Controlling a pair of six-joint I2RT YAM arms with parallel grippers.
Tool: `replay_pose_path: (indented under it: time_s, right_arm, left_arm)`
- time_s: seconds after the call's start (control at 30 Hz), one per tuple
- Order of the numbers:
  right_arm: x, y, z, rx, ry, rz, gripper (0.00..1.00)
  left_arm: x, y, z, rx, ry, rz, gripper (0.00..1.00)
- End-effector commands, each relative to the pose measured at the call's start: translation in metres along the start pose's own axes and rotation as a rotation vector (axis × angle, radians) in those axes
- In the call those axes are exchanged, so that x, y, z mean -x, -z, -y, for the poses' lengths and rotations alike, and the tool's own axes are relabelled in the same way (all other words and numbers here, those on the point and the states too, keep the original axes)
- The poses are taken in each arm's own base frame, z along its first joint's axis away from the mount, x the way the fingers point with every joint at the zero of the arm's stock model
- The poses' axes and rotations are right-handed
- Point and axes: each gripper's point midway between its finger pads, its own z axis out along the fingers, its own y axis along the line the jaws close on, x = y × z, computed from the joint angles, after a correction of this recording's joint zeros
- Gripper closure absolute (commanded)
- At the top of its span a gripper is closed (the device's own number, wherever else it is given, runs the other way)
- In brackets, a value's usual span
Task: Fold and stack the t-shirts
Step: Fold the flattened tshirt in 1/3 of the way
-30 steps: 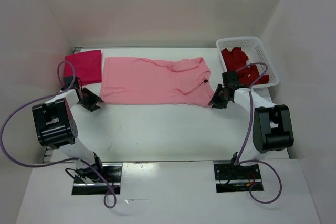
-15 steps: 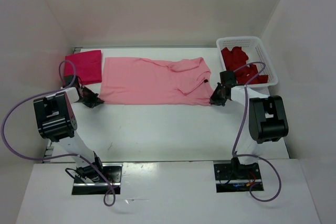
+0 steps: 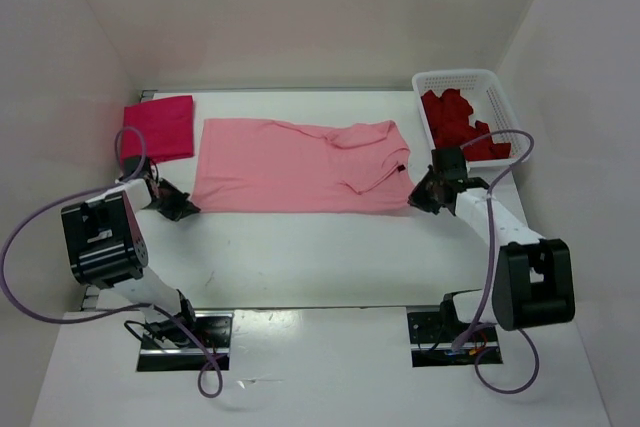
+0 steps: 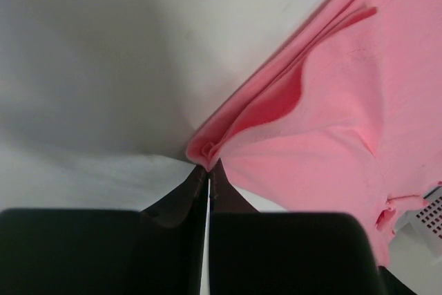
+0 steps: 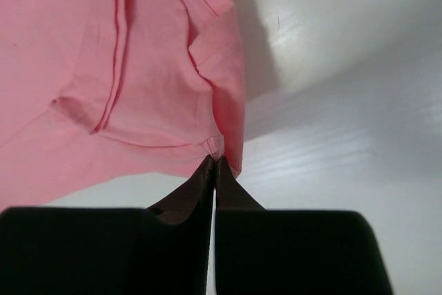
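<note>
Top external: light pink t-shirt stretched left-to-right across tabletop; left jaws clamped on near-left corner, right jaws on near-right.

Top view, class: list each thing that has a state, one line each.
light pink t-shirt: spread out, near corners pinched.
magenta t-shirt: folded, far left.
dark red t-shirt: crumpled in basket.
left gripper: shut on light pink t-shirt.
right gripper: shut on light pink t-shirt.
</note>
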Motion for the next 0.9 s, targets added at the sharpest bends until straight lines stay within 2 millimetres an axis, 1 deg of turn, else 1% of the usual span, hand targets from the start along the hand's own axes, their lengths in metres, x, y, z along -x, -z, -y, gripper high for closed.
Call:
replay_pose_path:
  time_s: [0.0, 0.03, 0.07, 0.1, 0.13, 0.17, 0.2, 0.23, 0.27, 0.3, 0.33, 0.37, 0.4, 0.43, 0.47, 0.5, 0.53, 0.6, 0.63, 0.67, 0.7, 0.73, 0.77, 0.8, 0.83, 0.87]
  right_arm:
    - [-0.028, 0.014, 0.013, -0.014, -0.081, -0.081, 1.0]
    - [-0.028, 0.021, 0.009, 0.01, -0.092, -0.085, 1.0]
    - [-0.034, 0.024, 0.01, 0.011, -0.101, -0.099, 1.0]
    - [-0.034, 0.029, 0.01, 0.013, -0.111, -0.097, 1.0]
    - [-0.039, 0.034, 0.012, 0.013, -0.131, -0.111, 1.0]
    - [-0.037, 0.043, 0.01, 0.031, -0.141, -0.093, 1.0]
    - [-0.037, 0.049, 0.007, 0.042, -0.141, -0.096, 0.99]
    - [-0.041, 0.058, 0.01, 0.02, -0.142, -0.116, 0.99]
    - [-0.038, 0.067, 0.013, 0.013, -0.141, -0.094, 0.97]
    - [-0.038, 0.072, 0.016, 0.005, -0.151, -0.084, 0.9]
    - [-0.034, 0.081, 0.015, 0.011, -0.15, -0.059, 0.84]
    - [-0.029, 0.097, 0.014, 0.024, -0.16, -0.02, 0.77]
    - [-0.025, 0.104, 0.014, 0.031, -0.16, 0.005, 0.59]
    - [-0.022, 0.108, 0.012, 0.047, -0.138, 0.021, 0.53]
    - [-0.019, 0.112, 0.01, 0.053, -0.129, 0.027, 0.48]
    - [-0.016, 0.114, 0.007, 0.06, -0.119, 0.035, 0.44]
    - [-0.013, 0.112, 0.002, 0.087, -0.092, 0.039, 0.42]
    - [-0.009, 0.108, -0.004, 0.096, -0.073, 0.036, 0.4]
    - [-0.01, 0.106, -0.009, 0.122, -0.056, 0.022, 0.42]
    - [-0.007, 0.104, -0.02, 0.169, -0.005, 0.03, 0.5]
    - [-0.009, 0.095, -0.025, 0.166, 0.018, -0.001, 0.63]
    - [-0.013, 0.09, -0.03, 0.182, 0.038, -0.028, 0.89]
    - [-0.015, 0.083, -0.043, 0.217, 0.074, -0.031, 0.97]
    - [-0.023, 0.066, -0.043, 0.193, 0.086, -0.072, 1.0]
    - [-0.027, 0.059, -0.048, 0.198, 0.102, -0.085, 1.0]
    - [-0.031, 0.051, -0.053, 0.202, 0.116, -0.097, 1.0]
  left_arm:
    - [-0.025, 0.016, -0.022, 0.02, 0.02, -0.068, 1.0]
    - [-0.036, 0.023, -0.023, -0.017, 0.051, -0.113, 1.0]
    - [-0.044, 0.025, -0.03, -0.029, 0.095, -0.15, 1.0]
    - [-0.049, 0.03, -0.045, -0.031, 0.141, -0.164, 1.0]
    - [-0.053, 0.037, -0.048, -0.033, 0.158, -0.174, 1.0]
    - [-0.057, 0.042, -0.046, -0.039, 0.161, -0.182, 1.0]
    - [-0.057, 0.052, -0.041, -0.04, 0.152, -0.182, 1.0]
    - [-0.053, 0.059, -0.04, -0.045, 0.159, -0.166, 1.0]
    - [-0.053, 0.064, -0.042, -0.038, 0.165, -0.155, 0.9]
    - [-0.052, 0.071, -0.038, -0.044, 0.148, -0.145, 0.78]
    - [-0.052, 0.074, -0.034, -0.064, 0.142, -0.142, 0.63]
    - [-0.057, 0.076, -0.034, -0.071, 0.145, -0.151, 0.47]
    - [-0.058, 0.079, -0.032, -0.087, 0.138, -0.143, 0.16]
    - [-0.058, 0.081, -0.031, -0.091, 0.134, -0.136, 0.08]
    - [-0.054, 0.084, -0.027, -0.102, 0.123, -0.118, 0.01]
    - [-0.049, 0.085, -0.026, -0.097, 0.106, -0.1, 0.0]
    - [-0.045, 0.087, -0.025, -0.091, 0.104, -0.092, 0.0]
    - [-0.035, 0.094, -0.013, -0.105, 0.038, -0.037, 0.0]
    - [-0.033, 0.098, 0.007, -0.141, -0.035, -0.019, 0.0]
    - [-0.028, 0.102, 0.02, -0.164, -0.085, 0.017, 0.01]
    - [-0.027, 0.103, 0.031, -0.186, -0.133, 0.029, 0.07]
    - [-0.037, 0.104, 0.051, -0.229, -0.216, 0.027, 0.18]
    - [-0.042, 0.103, 0.066, -0.272, -0.258, 0.03, 0.5]
    - [-0.048, 0.101, 0.074, -0.284, -0.282, 0.028, 0.64]
    - [-0.064, 0.096, 0.088, -0.307, -0.318, -0.007, 0.73]
    - [-0.074, 0.088, 0.092, -0.311, -0.336, -0.034, 0.81]
